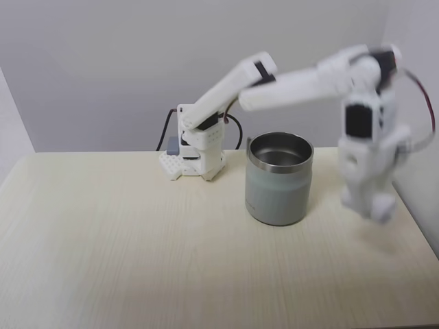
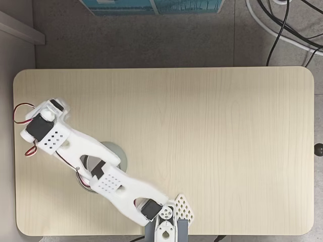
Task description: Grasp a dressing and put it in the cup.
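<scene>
The cup (image 1: pixel 279 179), a squat grey-green mug with a steel rim, stands upright on the table right of the arm's base; what I see of its inside is bare steel. My gripper (image 1: pixel 372 204) hangs fingers-down to the right of the cup, near the table's right edge, a little above the surface and blurred by motion. A rounded white blob at its tip may be the dressing, but the blur hides whether the fingers hold anything. From above, the arm's links cover most of the cup (image 2: pixel 116 153) and the wrist (image 2: pixel 46 130) hides the fingertips.
The arm's base (image 1: pixel 194 152) stands at the table's back edge in a fixed view. The light wooden table (image 2: pixel 212 141) is bare to the right as seen from above. Cables (image 2: pixel 282 25) lie on the floor beyond it.
</scene>
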